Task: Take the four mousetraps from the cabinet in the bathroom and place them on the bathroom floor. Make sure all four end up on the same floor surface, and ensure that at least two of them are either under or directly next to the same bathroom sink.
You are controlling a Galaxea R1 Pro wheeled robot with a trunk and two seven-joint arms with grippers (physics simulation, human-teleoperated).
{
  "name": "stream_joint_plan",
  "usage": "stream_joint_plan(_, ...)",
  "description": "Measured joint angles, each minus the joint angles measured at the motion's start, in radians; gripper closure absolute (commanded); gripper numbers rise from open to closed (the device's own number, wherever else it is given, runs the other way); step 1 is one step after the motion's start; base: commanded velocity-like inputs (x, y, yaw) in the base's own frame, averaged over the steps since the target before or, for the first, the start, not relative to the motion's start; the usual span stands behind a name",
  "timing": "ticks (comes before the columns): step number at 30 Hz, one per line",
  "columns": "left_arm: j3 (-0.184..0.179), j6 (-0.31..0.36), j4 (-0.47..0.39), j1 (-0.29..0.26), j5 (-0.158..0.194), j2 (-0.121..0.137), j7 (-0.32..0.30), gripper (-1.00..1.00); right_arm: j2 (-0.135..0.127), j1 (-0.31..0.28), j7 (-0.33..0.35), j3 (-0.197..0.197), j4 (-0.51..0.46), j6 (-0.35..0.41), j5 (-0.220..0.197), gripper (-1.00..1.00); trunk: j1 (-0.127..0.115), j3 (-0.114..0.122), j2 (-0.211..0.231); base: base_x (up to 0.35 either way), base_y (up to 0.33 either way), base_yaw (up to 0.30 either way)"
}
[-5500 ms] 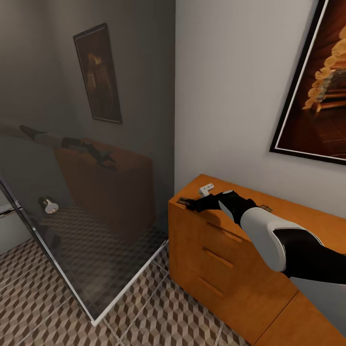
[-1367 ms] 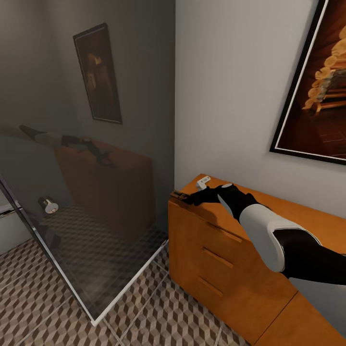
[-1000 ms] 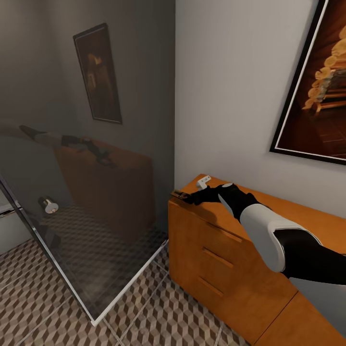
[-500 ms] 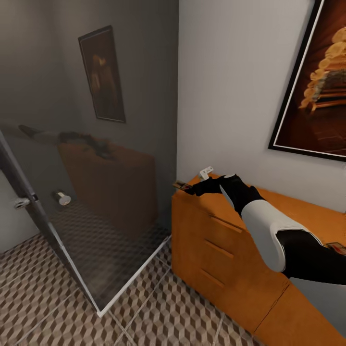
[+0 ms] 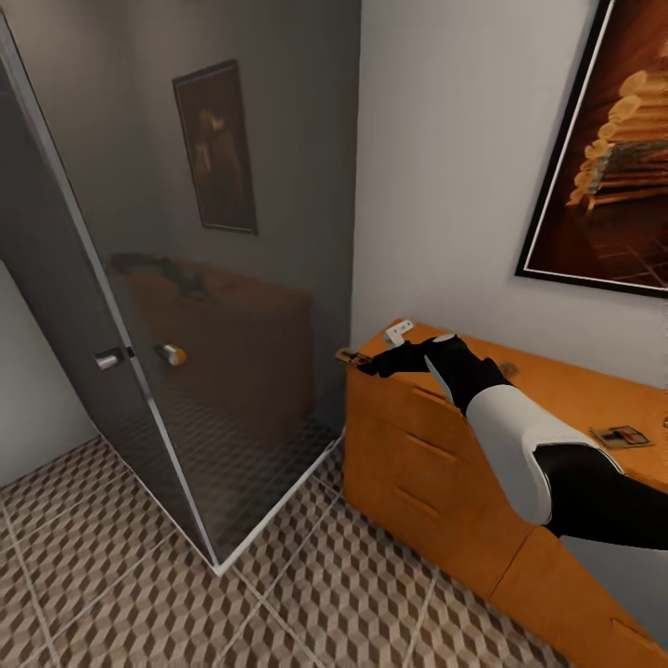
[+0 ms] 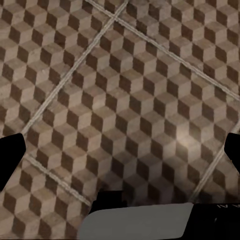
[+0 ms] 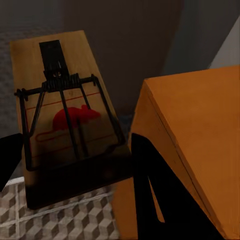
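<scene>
Two mousetraps show in the head view: one held mousetrap (image 5: 350, 356) at the tip of the right gripper (image 5: 364, 363), just past the left end of the cabinet (image 5: 436, 464), and a second mousetrap (image 5: 621, 436) lying flat on the cabinet top far to the right, well apart from the first. The right gripper's fingers stand wide apart, gripping the held trap's near end across its width, and the board juts out over the bathroom floor (image 5: 306, 594) beside the dark glass shower door (image 5: 195, 278).

From the right wrist view, the held mousetrap (image 7: 67, 117) has its long axis running away from the gripper, with the dark metal catch at the far end and the wire bar across the middle. A red mouse silhouette is printed on the wood; no writing can be read. The cabinet corner (image 7: 195, 145) sits just beside the board.

A small white piece near the wall is part of the right wrist. A framed picture (image 5: 608, 148) hangs above.

The left gripper (image 6: 120, 165) hangs over the cube-patterned tiles with its dark fingertips (image 6: 10, 160) spread wide, holding nothing.
</scene>
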Motion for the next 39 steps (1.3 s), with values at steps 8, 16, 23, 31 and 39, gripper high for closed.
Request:
stream_joint_plan(8, 0.000, 0.000, 0.000, 0.000, 0.000, 0.000, 0.000, -1.00, -0.001, 0.000, -0.001, 0.000, 0.004, -0.001, 0.001, 1.00, 0.000, 0.000, 0.000, -0.276, 0.182, 0.000)
stream_joint_plan(16, 0.000, 0.000, 0.000, 0.000, 0.000, -0.001, 0.000, -1.00, -0.002, 0.000, -0.007, 0.002, 0.052, -0.005, 0.001, 1.00, 0.000, 0.000, 0.000, -0.081, 0.054, 0.000)
stream_joint_plan(23, 0.000, 0.000, 0.000, 0.000, 0.000, -0.001, 0.000, -1.00, -0.004, 0.000, -0.035, 0.001, 0.149, -0.070, 0.002, 1.00, 0.000, 0.000, 0.000, -0.006, 0.004, 0.000)
stream_joint_plan(31, 0.001, -0.001, -0.001, 0.000, 0.000, 0.001, 0.000, -1.00, -0.026, 0.021, -0.091, 0.005, 0.298, -0.242, 0.004, 1.00, 0.000, 0.000, 0.000, 0.000, 0.000, 0.000)
stream_joint_plan(39, 0.001, -0.014, -0.002, 0.000, 0.000, 0.004, 0.000, -1.00, -0.060, 0.184, -0.136, 0.004, 0.315, -0.357, -0.002, 1.00, 0.000, 0.000, 0.000, 0.000, 0.000, 0.000)
